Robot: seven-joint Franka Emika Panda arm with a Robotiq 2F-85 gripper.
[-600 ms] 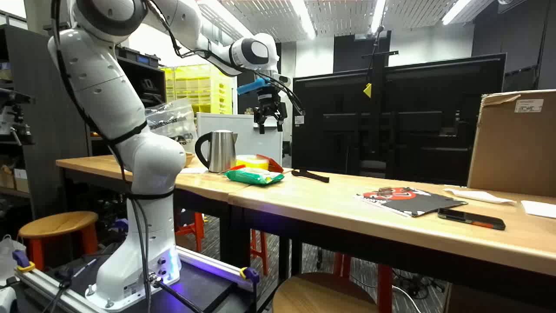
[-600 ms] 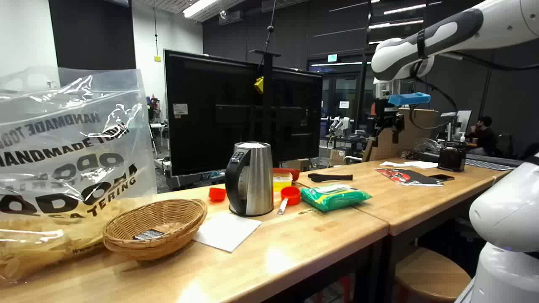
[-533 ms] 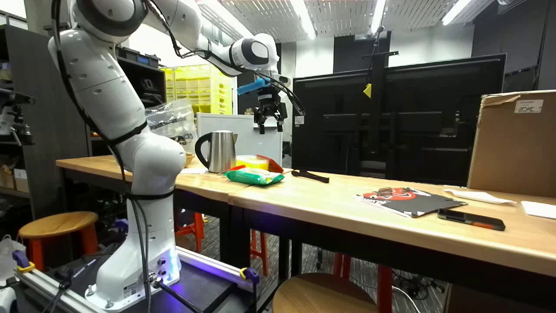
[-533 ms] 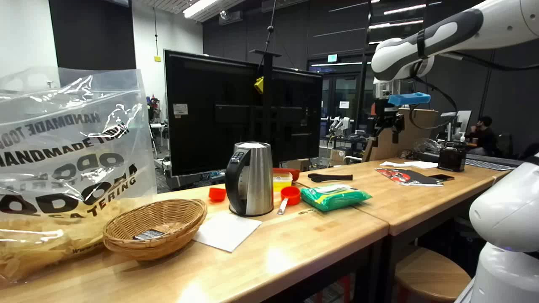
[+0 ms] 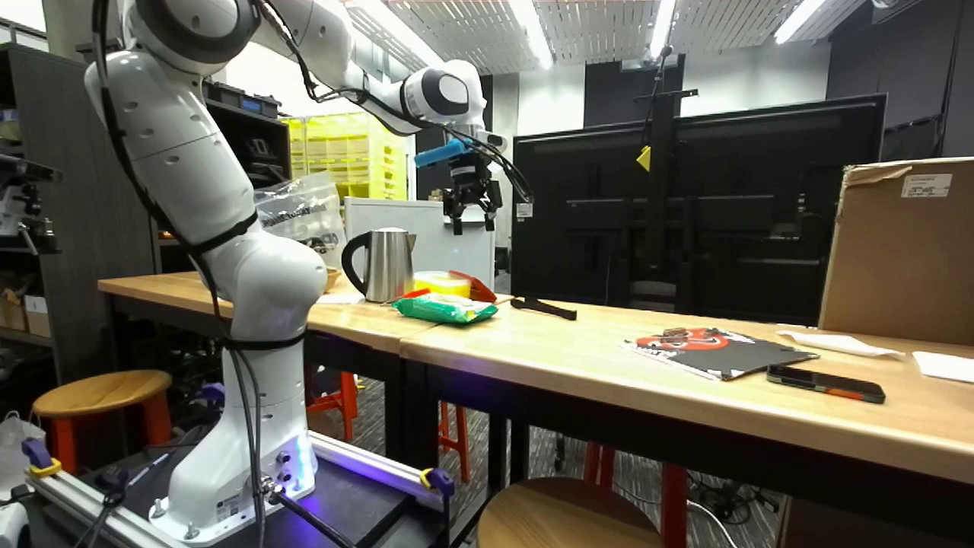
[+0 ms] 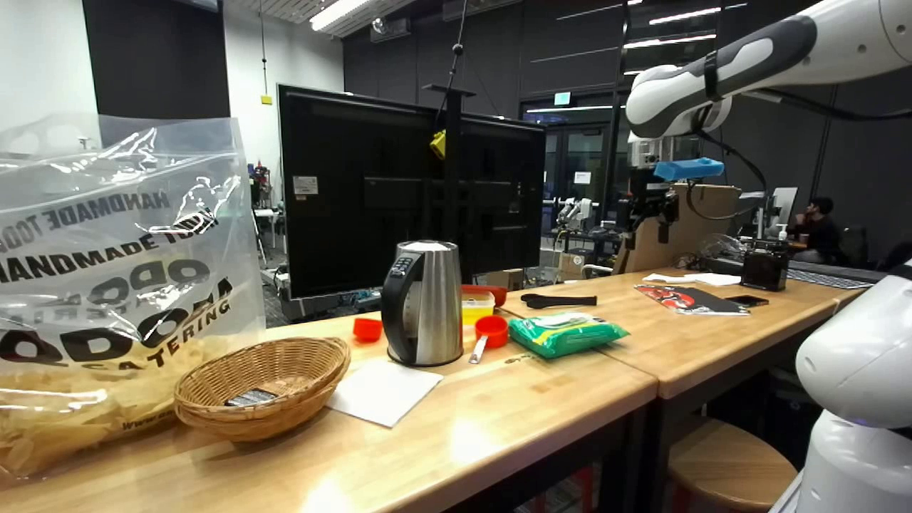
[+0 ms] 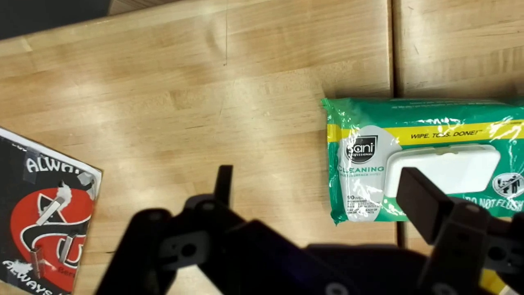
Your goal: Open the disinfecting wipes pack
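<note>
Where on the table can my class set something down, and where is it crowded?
Bare: the stretch bordered by the wipes, dark flat item and front edge; also the patch between the paper, wipes and that edge. Crowded: around the kettle, with a red cup, yellow tub and the wipes close by.

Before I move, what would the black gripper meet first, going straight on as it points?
Likely the pale wooden tabletop beside the flat green plastic wipes pack; depth is unclear, so the gripper may catch the pack's edge.
</note>
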